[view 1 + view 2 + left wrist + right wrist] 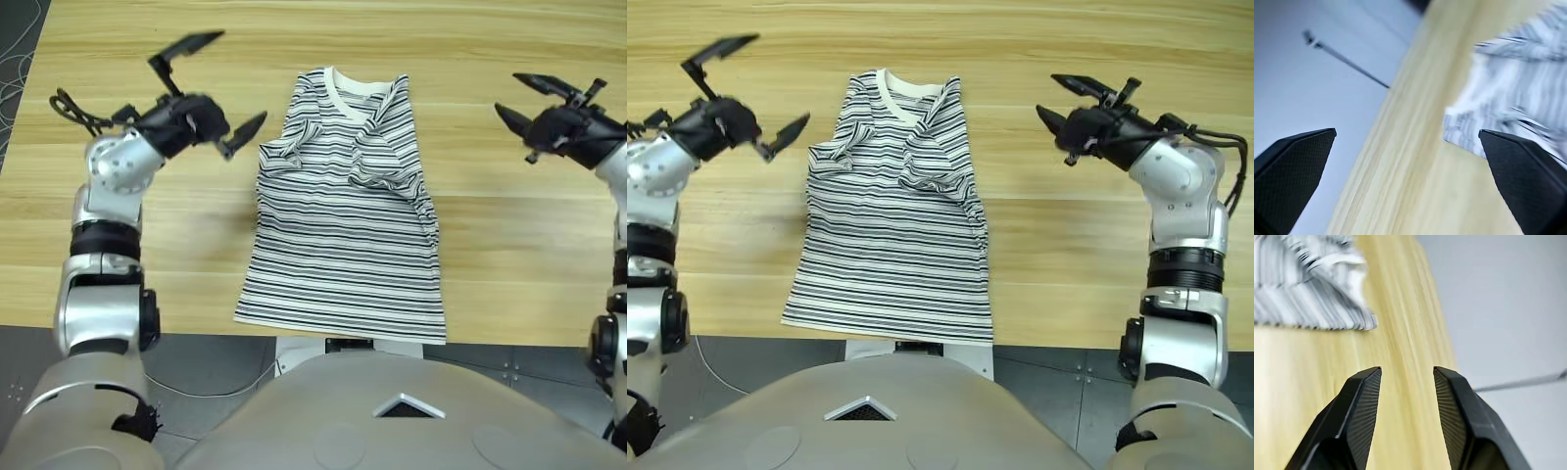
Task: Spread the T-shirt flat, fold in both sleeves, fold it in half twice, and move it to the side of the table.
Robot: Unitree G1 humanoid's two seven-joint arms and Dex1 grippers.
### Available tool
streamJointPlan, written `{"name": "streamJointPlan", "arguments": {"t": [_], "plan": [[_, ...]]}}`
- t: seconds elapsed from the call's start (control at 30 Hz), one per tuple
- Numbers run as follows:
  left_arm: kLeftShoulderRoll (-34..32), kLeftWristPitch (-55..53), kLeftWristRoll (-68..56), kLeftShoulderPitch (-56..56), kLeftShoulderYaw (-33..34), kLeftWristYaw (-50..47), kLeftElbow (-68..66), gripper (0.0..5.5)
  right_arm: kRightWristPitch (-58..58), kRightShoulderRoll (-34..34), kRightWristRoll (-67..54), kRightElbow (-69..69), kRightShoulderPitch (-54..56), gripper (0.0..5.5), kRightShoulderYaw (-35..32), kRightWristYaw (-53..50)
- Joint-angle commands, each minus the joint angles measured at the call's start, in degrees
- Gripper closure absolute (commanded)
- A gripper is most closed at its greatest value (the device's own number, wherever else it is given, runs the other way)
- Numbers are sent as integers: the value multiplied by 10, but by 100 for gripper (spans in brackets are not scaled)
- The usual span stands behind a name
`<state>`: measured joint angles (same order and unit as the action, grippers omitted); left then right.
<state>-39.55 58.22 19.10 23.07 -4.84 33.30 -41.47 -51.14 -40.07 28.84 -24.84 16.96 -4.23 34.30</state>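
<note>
Two grippers: both raised over the table, one on each side of the shirt, neither touching it.
Left gripper: spread wide, holding nothing; above bare wood just beside the shirt's left shoulder; one finger pointing up and away, the other angled toward the cloth.
Left fingers: far apart in the wrist view, with pale wood, grey floor and a blurred striped edge between them.
Right gripper: parted by a narrower gap, holding nothing; above bare wood well to the right of the collar, tips pointing toward the shirt.
Right fingers: close but not touching in the wrist view, wood grain between them, a corner of striped cloth beyond.
Shirt: black-and-white striped, lying at the middle of the table, its broad body running from far to near.
Collar: cream ribbed band at the far end.
Sleeves: both folded in over the chest; left one bunched at the left side, right one rumpled across the middle.
Hem: straight, lying along the near table edge.
Lower body of shirt: mostly flat, creased along the right side.
Floor: grey, with thin cable loops past the table's left edge.
</note>
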Motion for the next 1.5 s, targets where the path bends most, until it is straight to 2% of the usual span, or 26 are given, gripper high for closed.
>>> {"name": "streamJointPlan", "arguments": {"t": [0.03,0.23,0.4,0.6,0.77,1.0,1.2,1.5], "plan": [[-138,142,59,-80,-59,60,142,1,-300,-86,222,79,-56,354,-44,-145],[-205,157,72,-133,-96,78,166,1,-398,-123,299,77,-84,354,-50,-199],[-275,176,106,-161,-87,76,199,1,-413,-159,341,127,-111,354,-35,-226],[-296,222,190,-163,-89,42,176,1,-411,-155,338,180,-201,354,-6,-230],[-317,239,190,-231,-96,15,204,1,-412,-171,310,200,-242,354,37,-229],[-314,214,164,-271,-127,10,249,1,-395,-152,302,200,-254,354,99,-213],[-301,195,130,-244,-181,33,272,1,-366,-168,289,201,-282,354,132,-198],[-261,194,146,-212,-208,30,258,1,-328,-138,294,195,-230,354,173,-200]]}}
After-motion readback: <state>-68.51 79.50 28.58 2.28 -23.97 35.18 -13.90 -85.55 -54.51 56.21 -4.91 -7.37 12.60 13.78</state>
